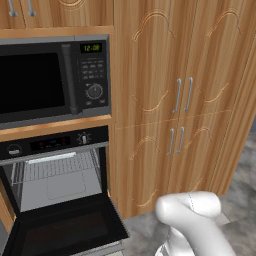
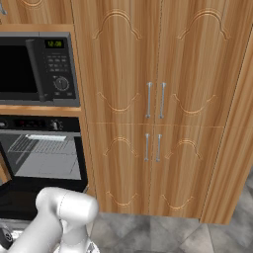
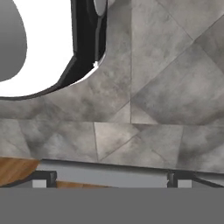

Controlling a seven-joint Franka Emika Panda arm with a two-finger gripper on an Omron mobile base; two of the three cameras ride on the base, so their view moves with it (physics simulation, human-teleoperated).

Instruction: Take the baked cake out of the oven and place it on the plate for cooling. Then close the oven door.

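The black oven sits under the microwave. The oven door hangs folded down and open. Its silver bar handle lies at the low front edge. A wire rack spans the lit cavity, and nothing stands out on it. The cake and the plate are out of view. My gripper points down at the grey floor. It is open, its dark fingertips spread wide with nothing between them. A grey bar crosses just beyond them.
The black microwave with a green clock sits above the oven. Tall wooden cabinet doors with silver handles stand to the right. Grey floor tiles spread in front of them.
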